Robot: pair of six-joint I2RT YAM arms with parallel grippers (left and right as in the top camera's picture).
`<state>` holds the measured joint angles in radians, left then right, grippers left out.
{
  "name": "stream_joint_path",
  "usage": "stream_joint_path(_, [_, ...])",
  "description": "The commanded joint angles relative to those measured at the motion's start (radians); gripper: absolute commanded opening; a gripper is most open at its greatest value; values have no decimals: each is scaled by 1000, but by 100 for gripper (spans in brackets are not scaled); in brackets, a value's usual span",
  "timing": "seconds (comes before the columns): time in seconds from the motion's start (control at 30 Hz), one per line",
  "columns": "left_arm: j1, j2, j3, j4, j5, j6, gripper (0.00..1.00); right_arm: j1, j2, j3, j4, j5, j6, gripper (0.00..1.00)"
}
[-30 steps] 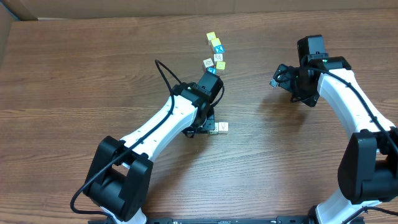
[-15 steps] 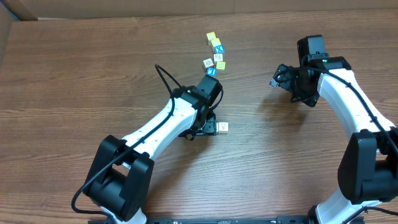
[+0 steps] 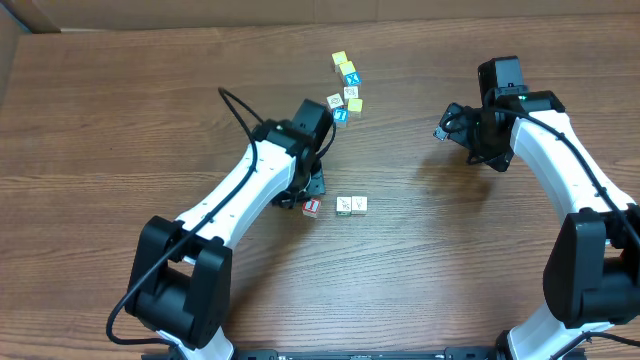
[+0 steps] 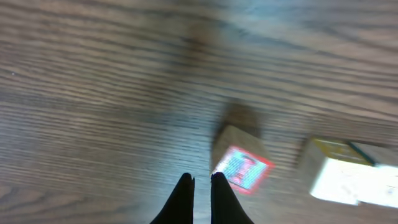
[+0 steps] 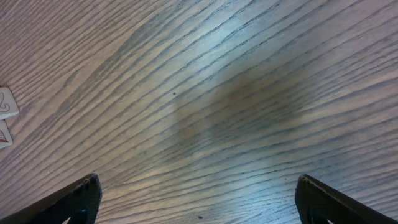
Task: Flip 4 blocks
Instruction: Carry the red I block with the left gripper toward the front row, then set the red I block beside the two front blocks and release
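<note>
We took the red-framed block [image 4: 241, 168] as our mark; our left gripper [image 4: 200, 179] hung just beside it, fingers pinched nearly together on nothing; two cream blocks [image 3: 344, 204] lay touching each other near its right; a cluster of cubes [image 3: 346, 88] sat well beyond it; our right gripper [image 5: 198, 178] stood far off, spread wide, empty. For the next flip, we judged we should part the fingers, straddle one block squarely, and spare its neighbour.

Your left gripper [image 4: 200, 178] has pulled back leftward off the blocks, jaws now shut, nothing between them. A red-framed block [image 3: 311, 207] now lies uncovered, left of the pair [image 3: 345, 205], not touching it.
</note>
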<state>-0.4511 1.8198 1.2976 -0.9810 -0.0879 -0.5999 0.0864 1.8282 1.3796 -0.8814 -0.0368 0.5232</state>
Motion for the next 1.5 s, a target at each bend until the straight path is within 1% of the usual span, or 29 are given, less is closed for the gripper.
stream_joint_path(0.0, [2, 8, -60, 28, -26, 2, 4, -2, -3, 11, 5, 10, -4, 100])
stream_joint_path(0.23, [-2, 8, -115, 78, 32, 1, 4, -2, -3, 11, 5, 10, -4, 100])
stream_joint_path(0.4, [-3, 8, -140, 136, 47, 1, 5, -2, -3, 11, 5, 10, -4, 100])
stream_joint_path(0.57, [-3, 8, -155, 177, 116, 1, 5, -2, -3, 11, 5, 10, -4, 100])
stream_joint_path(0.87, [-3, 8, -155, 191, 123, 1, 4, -2, -3, 11, 5, 10, -4, 100])
stream_joint_path(1.13, [-5, 8, -155, 234, 173, 1, 4, -2, -3, 11, 5, 10, -4, 100])
stream_joint_path(1.47, [-35, 8, -155, 258, 174, 1, 5, -2, -3, 11, 5, 10, -4, 100])
